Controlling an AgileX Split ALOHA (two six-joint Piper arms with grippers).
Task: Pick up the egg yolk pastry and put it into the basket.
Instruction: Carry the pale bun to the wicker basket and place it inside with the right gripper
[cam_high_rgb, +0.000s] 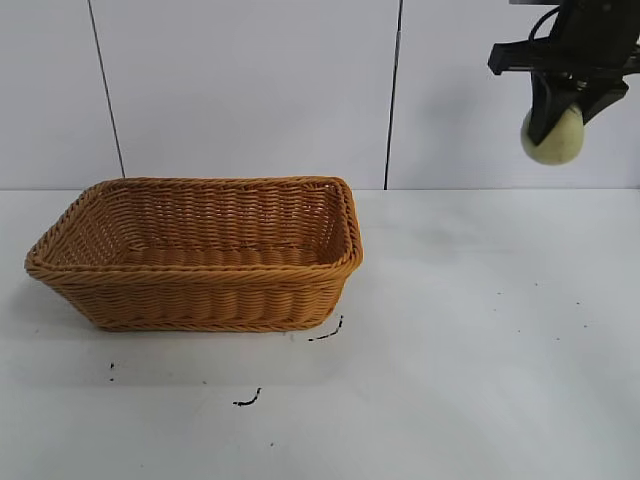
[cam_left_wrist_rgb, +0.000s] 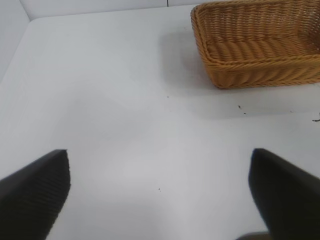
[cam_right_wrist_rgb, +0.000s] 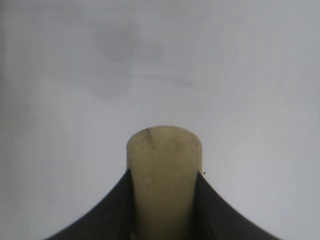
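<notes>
Right wrist view shows the right gripper (cam_right_wrist_rgb: 164, 200) clamped on the egg yolk pastry (cam_right_wrist_rgb: 164, 165), its 2 dark fingers (cam_right_wrist_rgb: 112, 215) pressing the bun's opposite sides while the rounded end pokes out past the tips. In the exterior view the same gripper (cam_high_rgb: 566, 118) holds the pastry (cam_high_rgb: 552, 135) in the air, well above the table (cam_high_rgb: 480, 330) and well to the right of the basket (cam_high_rgb: 200, 255), which stands empty with its open mouth up.

The pastry looks light and smooth-skinned, probably soft enough to dent, so a gentle squeeze across its middle, as taken here, seems the sensible hold; a harder pinch could crush it, and the slick dome might slip if held near the top.

The left gripper (cam_left_wrist_rgb: 160, 195) hangs spread wide with nothing in it, over bare table some way from the basket (cam_left_wrist_rgb: 260, 45).

No brand, label or writing can be read anywhere; the table carries only a few dark scuff marks (cam_high_rgb: 247, 399) just in front of the basket.
</notes>
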